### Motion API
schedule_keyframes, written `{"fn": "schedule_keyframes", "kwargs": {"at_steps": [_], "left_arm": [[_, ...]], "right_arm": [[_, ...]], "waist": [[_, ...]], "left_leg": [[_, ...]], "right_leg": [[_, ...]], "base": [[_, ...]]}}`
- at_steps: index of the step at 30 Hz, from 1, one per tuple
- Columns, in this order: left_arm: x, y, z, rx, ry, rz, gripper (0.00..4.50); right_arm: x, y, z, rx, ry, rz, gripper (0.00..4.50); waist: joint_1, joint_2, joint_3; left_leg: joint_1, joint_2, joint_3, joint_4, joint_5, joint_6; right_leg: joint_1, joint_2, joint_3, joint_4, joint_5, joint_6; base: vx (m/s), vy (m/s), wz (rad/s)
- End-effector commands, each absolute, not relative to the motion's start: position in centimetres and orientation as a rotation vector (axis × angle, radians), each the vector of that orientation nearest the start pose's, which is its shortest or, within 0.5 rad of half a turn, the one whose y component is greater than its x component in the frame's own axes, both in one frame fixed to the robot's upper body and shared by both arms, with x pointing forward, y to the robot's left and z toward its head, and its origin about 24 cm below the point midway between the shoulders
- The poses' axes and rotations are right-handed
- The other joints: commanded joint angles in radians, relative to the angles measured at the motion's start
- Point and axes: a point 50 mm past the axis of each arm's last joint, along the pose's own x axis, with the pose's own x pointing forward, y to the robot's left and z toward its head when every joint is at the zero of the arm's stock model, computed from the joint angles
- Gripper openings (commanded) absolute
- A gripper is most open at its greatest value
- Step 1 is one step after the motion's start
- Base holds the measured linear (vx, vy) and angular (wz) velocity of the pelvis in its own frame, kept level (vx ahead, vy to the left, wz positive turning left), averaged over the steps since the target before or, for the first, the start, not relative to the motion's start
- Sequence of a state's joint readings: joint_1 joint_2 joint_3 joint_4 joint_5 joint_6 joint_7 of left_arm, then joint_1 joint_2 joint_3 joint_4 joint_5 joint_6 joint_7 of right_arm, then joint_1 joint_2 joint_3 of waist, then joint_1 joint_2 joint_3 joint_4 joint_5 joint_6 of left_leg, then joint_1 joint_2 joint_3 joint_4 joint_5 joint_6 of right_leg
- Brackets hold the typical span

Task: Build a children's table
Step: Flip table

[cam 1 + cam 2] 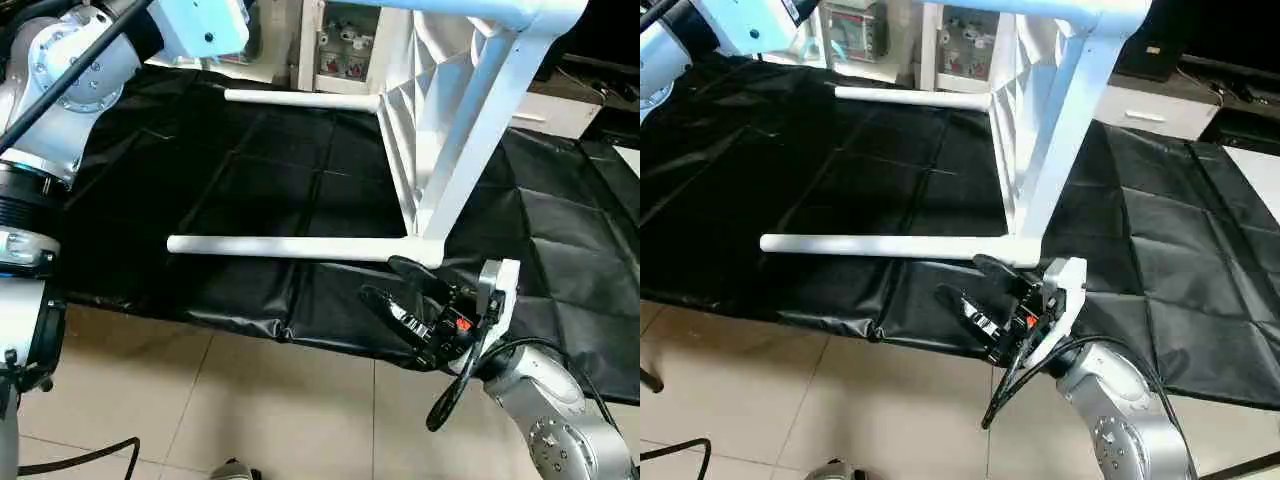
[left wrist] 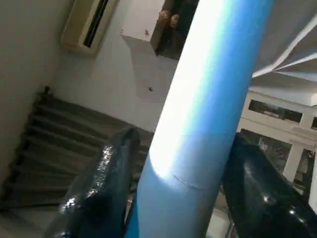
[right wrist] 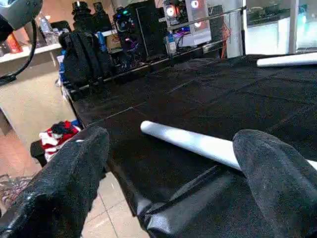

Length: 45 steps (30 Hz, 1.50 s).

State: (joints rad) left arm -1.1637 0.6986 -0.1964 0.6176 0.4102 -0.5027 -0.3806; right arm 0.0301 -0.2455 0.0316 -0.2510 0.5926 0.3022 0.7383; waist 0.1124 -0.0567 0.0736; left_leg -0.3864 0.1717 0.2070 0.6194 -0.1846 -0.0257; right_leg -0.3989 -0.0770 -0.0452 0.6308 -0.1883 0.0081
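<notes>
A: Position of the children's table (image 1: 410,130)?

B: Lying on its side on the black sheet (image 1: 250,170), white top panel standing on edge, ribbed underside turned toward the sheet's left edge. Near leg (image 1: 290,247) flat on the sheet, close to the near edge. Far leg (image 1: 300,99) flat too, toward the far edge. Both seated in corner sockets. Upper leg (image 2: 198,99) up in the air above the sheet.

A: Left gripper (image 2: 182,136)?

B: Up on the upper leg. Black fingers (image 2: 114,168) pressed to both sides of the tube, no gap visible in the left wrist view. Read as clenched on that leg, probably steadying the frame.

A: Right gripper (image 1: 382,278)?

B: Released, fingers (image 3: 74,173) spread wide, nothing between them. Hovering at the sheet's near edge, just beside the socket end of the near leg, not touching.

A: Relation to note for the coming move?

B: Near leg just beyond the right fingers, toward the far edge. Long axis along the near edge, from the socket by the gripper out toward the left edge. So crossways to the spread fingers, as the right wrist view confirms. Right arm clearly the nearer one.

A: Judgement?

B: Likely a grasp or push at the socket end. Whether the joint is fully seated: cannot tell.
</notes>
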Motion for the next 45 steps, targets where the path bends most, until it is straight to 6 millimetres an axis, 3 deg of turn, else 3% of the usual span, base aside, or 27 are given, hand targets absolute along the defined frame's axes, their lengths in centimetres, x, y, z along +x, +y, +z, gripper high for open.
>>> {"fn": "schedule_keyframes", "kwargs": {"at_steps": [1, 4, 11, 17, 19, 22, 24, 27, 30, 31, 32, 33, 35, 36, 40, 42, 45], "left_arm": [[36.6, 17.4, 32.3, 1.318, -0.692, -0.347, 2.44], [37.0, 17.9, 31.9, 1.293, -0.652, -0.332, 2.17], [37.6, 18.9, 31.2, 1.169, -0.571, -0.295, 2.01], [38.7, 19.8, 30.5, 0.658, -0.550, -0.188, 2.00], [38.8, 20.1, 30.6, 0.522, -0.547, -0.161, 2.00], [38.9, 20.3, 30.9, 0.447, -0.552, -0.149, 2.02], [38.7, 20.8, 31.6, 0.384, -0.578, -0.126, 2.04], [38.5, 21.0, 32.1, 0.332, -0.599, -0.106, 2.04], [38.2, 20.6, 32.2, 0.321, -0.607, -0.124, 2.02], [38.1, 20.3, 32.0, 0.313, -0.605, -0.132, 2.00], [38.0, 20.1, 31.8, 0.310, -0.603, -0.136, 1.98], [37.9, 19.8, 31.5, 0.292, -0.603, -0.140, 1.96], [37.7, 19.6, 31.2, 0.281, -0.601, -0.144, 1.95], [37.7, 19.6, 30.9, 0.275, -0.597, -0.145, 1.94], [37.2, 19.3, 29.8, 0.227, -0.583, -0.148, 1.93], [36.5, 18.8, 28.4, 0.181, -0.574, -0.168, 1.93], [36.0, 18.5, 27.2, 0.147, -0.556, -0.180, 1.93]], "right_arm": [[22.7, -13.6, 8.6, 0.333, -0.031, 0.904, 4.35], [22.6, -13.3, 8.8, 0.318, -0.030, 0.910, 4.35], [22.6, -12.9, 9.3, 0.312, -0.030, 0.908, 4.35], [22.8, -12.9, 9.4, 0.279, -0.020, 0.891, 4.35], [23.0, -13.2, 9.5, 0.278, -0.026, 0.852, 4.35], [23.2, -13.5, 9.7, 0.266, -0.036, 0.820, 4.35], [23.8, -14.0, 9.7, 0.232, -0.038, 0.741, 4.35], [24.5, -14.3, 9.5, 0.207, -0.035, 0.645, 4.47], [26.1, -15.1, 9.3, 0.253, -0.067, 0.480, 4.50], [26.7, -15.5, 9.5, 0.294, -0.102, 0.413, 4.50], [27.0, -15.8, 9.8, 0.314, -0.140, 0.373, 4.50], [27.3, -16.2, 10.4, 0.329, -0.197, 0.319, 4.50], [27.4, -16.5, 10.7, 0.326, -0.234, 0.285, 4.50], [27.4, -16.7, 10.9, 0.319, -0.252, 0.264, 4.50], [27.7, -17.0, 11.4, 0.320, -0.295, 0.232, 4.50], [28.4, -16.7, 11.6, 0.333, -0.311, 0.273, 4.50], [29.5, -16.8, 11.5, 0.315, -0.305, 0.228, 4.50]], "waist": [[0.001, 0.030, -0.071], [0.003, 0.033, -0.070], [0.003, 0.030, -0.068], [0.006, 0.023, -0.068], [0.013, 0.020, -0.070], [0.022, 0.026, -0.072], [0.027, 0.034, -0.078], [0.026, 0.035, -0.082], [0.021, 0.035, -0.090], [0.018, 0.030, -0.090], [0.017, 0.031, -0.091], [0.017, 0.025, -0.089], [0.025, 0.028, -0.093], [0.024, 0.028, -0.092], [0.023, 0.028, -0.092], [0.019, 0.027, -0.089], [0.016, 0.025, -0.088]], "left_leg": [[0.039, 0.070, -0.053, -0.098, -0.378, -0.116], [0.041, 0.071, -0.053, -0.099, -0.382, -0.118], [0.040, 0.070, -0.053, -0.099, -0.382, -0.116], [0.036, 0.067, -0.048, -0.094, -0.332, -0.086], [0.032, 0.062, -0.044, -0.087, -0.290, -0.058], [0.025, 0.060, -0.044, -0.083, -0.238, -0.027], [0.027, 0.059, -0.042, -0.083, -0.220, -0.027], [0.027, 0.058, -0.041, -0.082, -0.204, -0.033], [0.019, 0.057, -0.041, -0.079, -0.150, -0.022], [0.018, 0.057, -0.040, -0.080, -0.152, -0.021], [0.018, 0.058, -0.040, -0.080, -0.150, -0.020], [0.020, 0.059, -0.036, -0.078, -0.140, -0.012], [0.026, 0.059, -0.032, -0.073, -0.104, 0.005], [0.021, 0.057, -0.032, -0.073, -0.080, 0.016], [0.020, 0.058, -0.033, -0.074, -0.090, 0.022], [0.018, 0.060, -0.033, -0.077, -0.130, 0.020], [0.023, 0.057, -0.028, -0.075, -0.152, 0.007]], "right_leg": [[0.019, -0.087, 0.046, -0.071, -0.191, -0.188], [0.017, -0.086, 0.046, -0.073, -0.201, -0.186], [0.016, -0.090, 0.047, -0.075, -0.234, -0.181], [0.019, -0.091, 0.049, -0.078, -0.243, -0.185], [0.021, -0.092, 0.050, -0.079, -0.265, -0.184], [0.023, -0.093, 0.048, -0.079, -0.279, -0.173], [0.019, -0.089, 0.045, -0.075, -0.251, -0.178], [0.016, -0.084, 0.042, -0.066, -0.183, -0.195], [0.020, -0.081, 0.037, -0.050, -0.048, -0.216], [0.021, -0.081, 0.036, -0.050, -0.041, -0.220], [0.022, -0.084, 0.036, -0.048, -0.034, -0.226], [0.021, -0.085, 0.036, -0.048, -0.022, -0.232], [0.019, -0.080, 0.036, -0.043, 0.018, -0.232], [0.021, -0.078, 0.035, -0.041, 0.044, -0.231], [0.025, -0.080, 0.035, -0.042, 0.027, -0.229], [0.028, -0.082, 0.036, -0.050, -0.028, -0.229], [0.020, -0.077, 0.038, -0.058, -0.080, -0.217]], "base": [[0.000, 0.000, 0.00], [0.000, 0.000, 0.00], [0.000, 0.000, 0.00], [0.000, 0.000, 0.00], [0.000, 0.000, 0.00], [0.000, 0.000, 0.00], [0.000, 0.000, 0.00], [0.000, 0.000, 0.00], [0.000, 0.000, 0.00], [0.000, 0.000, 0.00], [0.000, 0.000, 0.00], [0.000, 0.000, 0.00], [0.000, 0.000, 0.00], [0.000, 0.000, 0.00], [0.000, 0.000, 0.00], [0.000, 0.000, 0.00], [0.000, 0.000, 0.00]]}}
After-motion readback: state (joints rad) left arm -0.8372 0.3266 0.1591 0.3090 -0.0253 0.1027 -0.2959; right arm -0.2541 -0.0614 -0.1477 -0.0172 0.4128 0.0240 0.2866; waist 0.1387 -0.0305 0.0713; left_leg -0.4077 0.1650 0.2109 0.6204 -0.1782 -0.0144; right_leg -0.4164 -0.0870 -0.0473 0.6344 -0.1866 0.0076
